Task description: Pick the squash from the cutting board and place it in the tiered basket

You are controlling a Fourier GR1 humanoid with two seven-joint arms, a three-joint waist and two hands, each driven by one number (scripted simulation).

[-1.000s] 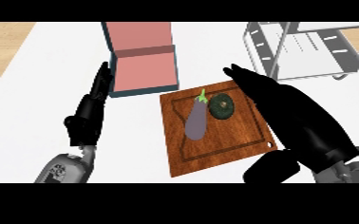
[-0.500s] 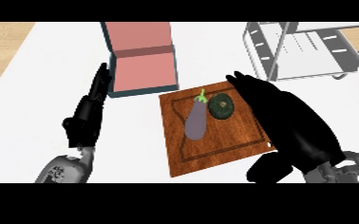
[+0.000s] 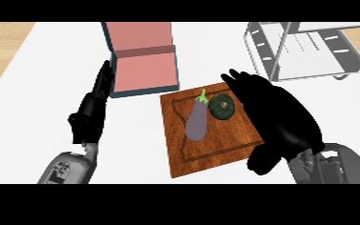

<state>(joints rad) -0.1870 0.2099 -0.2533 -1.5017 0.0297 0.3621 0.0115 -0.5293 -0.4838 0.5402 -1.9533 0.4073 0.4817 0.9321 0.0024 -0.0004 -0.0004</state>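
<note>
Well, the squash [image 3: 223, 106], small, round and dark green, lay near the cutting board's [image 3: 211, 155] far right edge, beside an eggplant [image 3: 197, 123]. My right hand [image 3: 281, 119] hung over that edge, fingers relaxed, holding nothing; my left hand [image 3: 91, 112] rested left of the board, fingers straight.

One view only: head camera, above the counter [image 3: 42, 86], facing steeply down. Close in: cutting board [image 3: 218, 145] fills the centre-low area, tiered basket [image 3: 309, 47] is cut by the top right edge. Left hand [image 3: 90, 114] and right hand [image 3: 281, 117] enter from the lower edge.
</note>
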